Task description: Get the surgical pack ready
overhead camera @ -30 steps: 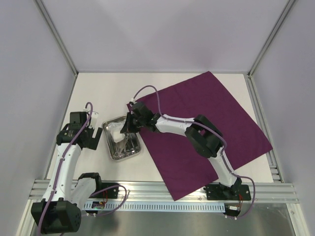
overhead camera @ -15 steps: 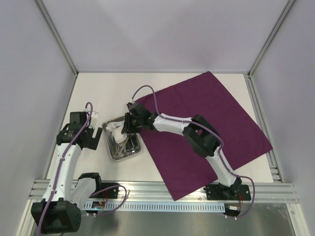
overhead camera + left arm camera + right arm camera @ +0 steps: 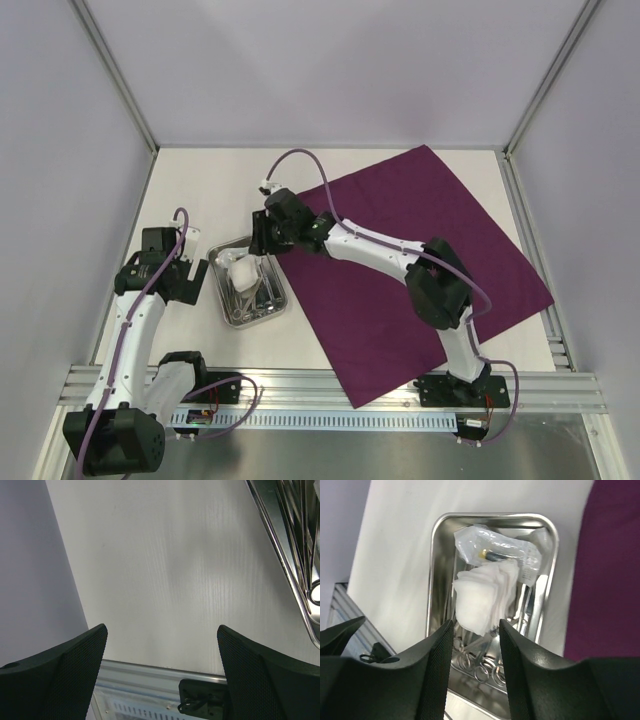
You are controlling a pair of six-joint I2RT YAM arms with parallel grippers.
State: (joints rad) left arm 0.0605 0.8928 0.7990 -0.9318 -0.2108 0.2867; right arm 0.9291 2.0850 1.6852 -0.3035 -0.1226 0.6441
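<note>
The surgical pack lies in parts. Its dark purple cloth (image 3: 420,250) is spread flat on the right of the table. Left of it stands the shiny steel tray (image 3: 277,303), holding white gauze pads (image 3: 243,272) on instruments. My right gripper (image 3: 262,240) hovers over the tray's far end. In the right wrist view it (image 3: 476,630) is open, and the gauze (image 3: 482,597) lies loose in the tray (image 3: 436,580) below it. A clear packet (image 3: 500,550) and ring-handled instruments (image 3: 490,667) also lie there. My left gripper (image 3: 185,280) is open with nothing in it (image 3: 160,635), left of the tray.
The tray's rim (image 3: 285,545) shows at the right of the left wrist view, over bare white table. An aluminium rail (image 3: 330,385) runs along the near edge. Grey walls and frame posts close in the table on three sides.
My right gripper has opened and drawn back up and away from the tray, leaving the gauze in it. The left arm has not moved.
</note>
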